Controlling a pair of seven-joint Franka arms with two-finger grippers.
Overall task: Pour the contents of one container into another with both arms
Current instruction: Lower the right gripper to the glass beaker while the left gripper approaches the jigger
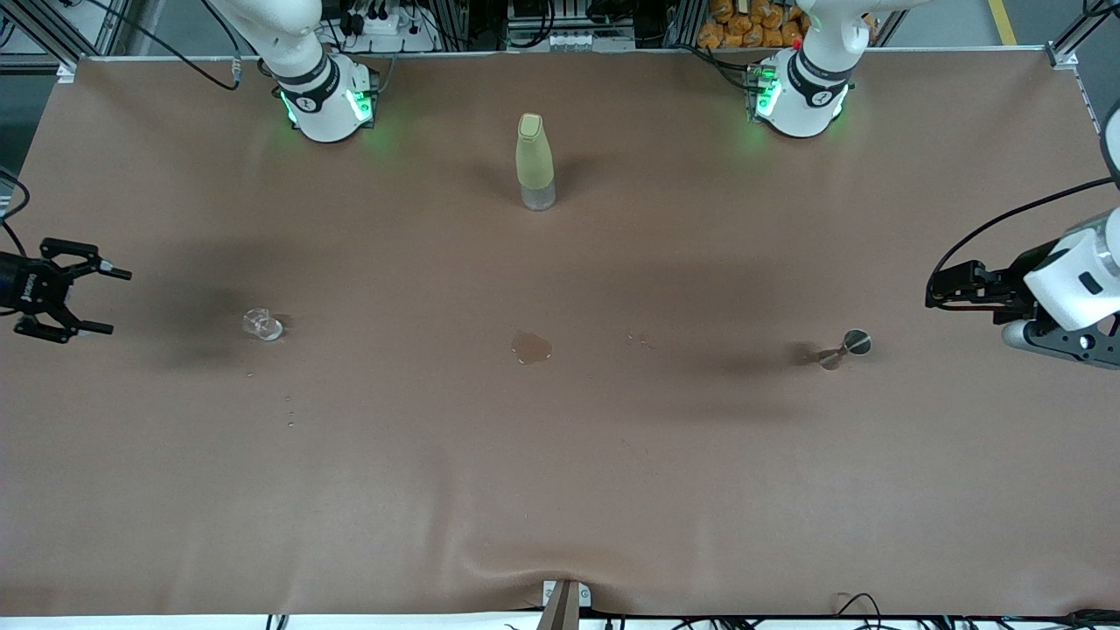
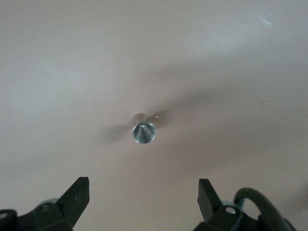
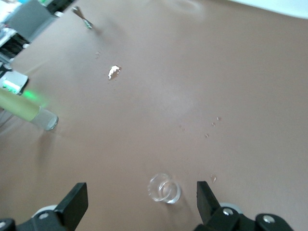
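Brown table [image 1: 560,490] w/ glass cup [image 1: 262,325], metal cup [image 1: 846,347], bottle [image 1: 535,162], puddle [image 1: 531,347]

Clear glass cup [image 1: 262,325], shiny metal cup [image 1: 845,348], and matt brown cloth-covered table [image 1: 560,481] with a glossy puddle [image 1: 531,348].

The desk [image 1: 560,490] is lit evenly from overhead, and broad soft shadows are cast across its middle. Green glow is thrown around both arm bases. The left wrist view is washed out and blurred. A bright glint is seen on the puddle [image 3: 114,72].
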